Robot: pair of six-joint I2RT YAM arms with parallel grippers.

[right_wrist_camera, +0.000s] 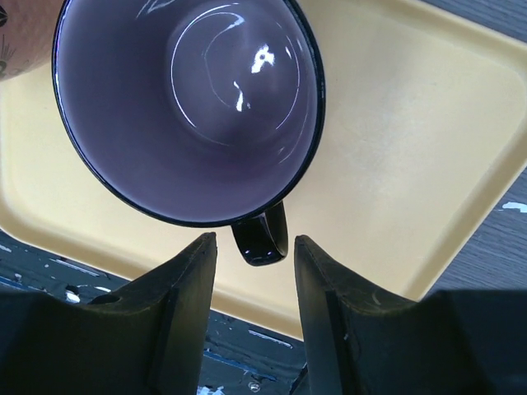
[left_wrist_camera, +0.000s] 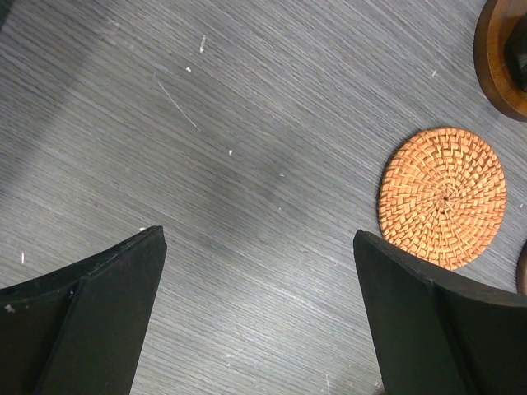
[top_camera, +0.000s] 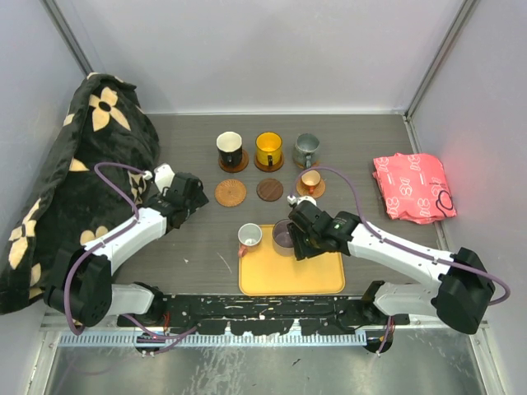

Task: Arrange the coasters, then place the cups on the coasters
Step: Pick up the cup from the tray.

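Observation:
Three cups stand on coasters in the back row: black-and-cream (top_camera: 230, 149), orange-yellow (top_camera: 268, 149) and grey-green (top_camera: 306, 149). In front of them lie a bare woven coaster (top_camera: 230, 192) (left_wrist_camera: 443, 197), a bare dark brown coaster (top_camera: 269, 190), and a small brown cup (top_camera: 310, 178) on a coaster. A white cup (top_camera: 249, 236) and a purple-grey cup (top_camera: 282, 236) (right_wrist_camera: 189, 99) stand at the far edge of the yellow tray (top_camera: 305, 276). My right gripper (top_camera: 295, 236) (right_wrist_camera: 253, 240) is open, its fingers on either side of the purple cup's handle (right_wrist_camera: 260, 240) without touching it. My left gripper (top_camera: 185, 197) (left_wrist_camera: 259, 239) hangs wide open over bare table, left of the woven coaster.
A black blanket with cream flowers (top_camera: 74, 164) is heaped along the left wall. A folded red cloth (top_camera: 412, 185) lies at the right. Grey walls close in the table at the back and on both sides.

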